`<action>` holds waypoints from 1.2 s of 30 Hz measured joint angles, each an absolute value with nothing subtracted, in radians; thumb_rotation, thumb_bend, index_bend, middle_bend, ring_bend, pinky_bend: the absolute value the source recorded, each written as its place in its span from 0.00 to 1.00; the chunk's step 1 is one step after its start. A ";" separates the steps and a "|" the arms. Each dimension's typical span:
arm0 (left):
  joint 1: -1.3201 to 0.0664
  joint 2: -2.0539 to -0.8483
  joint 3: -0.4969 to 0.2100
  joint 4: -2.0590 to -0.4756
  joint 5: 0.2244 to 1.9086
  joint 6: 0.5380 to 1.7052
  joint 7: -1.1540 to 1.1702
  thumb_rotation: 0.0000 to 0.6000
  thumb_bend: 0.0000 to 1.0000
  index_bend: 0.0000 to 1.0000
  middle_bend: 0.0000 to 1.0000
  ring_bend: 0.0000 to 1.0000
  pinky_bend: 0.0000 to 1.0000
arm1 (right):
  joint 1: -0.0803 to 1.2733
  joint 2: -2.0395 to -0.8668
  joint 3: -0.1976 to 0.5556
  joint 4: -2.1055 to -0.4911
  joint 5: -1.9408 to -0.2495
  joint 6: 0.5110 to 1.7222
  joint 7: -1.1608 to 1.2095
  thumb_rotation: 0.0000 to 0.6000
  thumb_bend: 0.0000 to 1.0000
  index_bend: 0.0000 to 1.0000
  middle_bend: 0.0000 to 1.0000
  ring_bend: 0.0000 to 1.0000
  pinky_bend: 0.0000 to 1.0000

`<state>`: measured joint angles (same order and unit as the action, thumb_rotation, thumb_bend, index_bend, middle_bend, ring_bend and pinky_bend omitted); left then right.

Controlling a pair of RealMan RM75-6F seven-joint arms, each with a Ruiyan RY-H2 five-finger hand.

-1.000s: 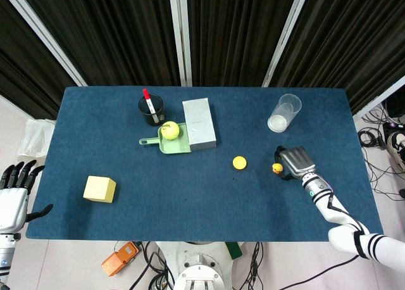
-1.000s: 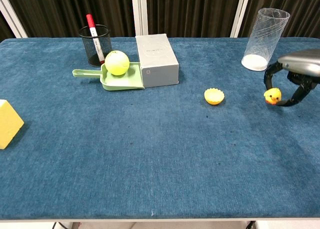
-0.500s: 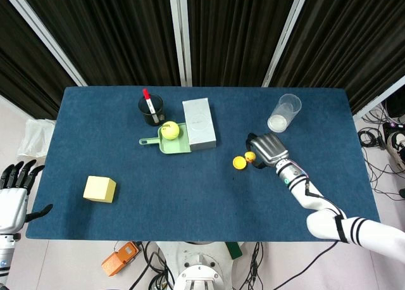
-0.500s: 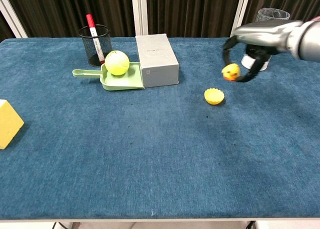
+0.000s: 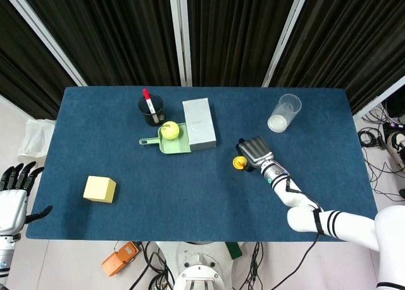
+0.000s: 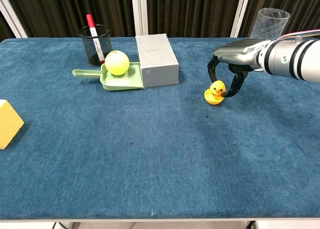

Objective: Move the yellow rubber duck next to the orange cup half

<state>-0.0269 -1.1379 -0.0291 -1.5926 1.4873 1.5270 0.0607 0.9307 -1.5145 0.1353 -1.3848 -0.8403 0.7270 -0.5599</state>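
The yellow rubber duck (image 6: 217,89) is pinched by my right hand (image 6: 237,51) between dark fingers (image 6: 233,85). It hangs right over the orange cup half (image 6: 212,99), touching or just above its rim. In the head view the duck (image 5: 240,161) covers most of the cup half, and the right hand (image 5: 255,152) sits just right of it at mid-table. My left hand (image 5: 12,192) hangs off the table's left edge, fingers spread, holding nothing.
A grey box (image 6: 156,60) stands left of the duck, with a green scoop tray (image 6: 116,80) holding a tennis ball (image 6: 117,62) beside it. A black mesh pen cup (image 6: 95,45) stands behind them, a clear tumbler (image 6: 268,26) far right, a yellow block (image 5: 99,189) near left.
My right hand has carried the duck leftward from the table's right side, lifting it and then lowering it onto the orange cup half. The left hand has stayed put.
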 measured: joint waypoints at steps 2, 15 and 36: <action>-0.027 -1.139 -0.029 -1.592 1.488 1.528 0.060 1.00 0.00 0.15 0.07 0.01 0.00 | 0.936 -1.520 0.129 -1.378 -0.828 0.727 -0.560 1.00 0.47 0.62 0.35 0.88 1.00; -0.027 -1.143 -0.030 -1.585 1.487 1.527 0.057 1.00 0.00 0.15 0.07 0.01 0.00 | 0.946 -1.534 0.110 -1.365 -0.832 0.742 -0.535 1.00 0.47 0.56 0.35 0.88 1.00; -0.026 -1.141 -0.033 -1.580 1.487 1.531 0.051 1.00 0.00 0.15 0.07 0.01 0.00 | 0.944 -1.494 0.091 -1.431 -0.855 0.790 -0.529 1.00 0.47 0.38 0.35 0.86 1.00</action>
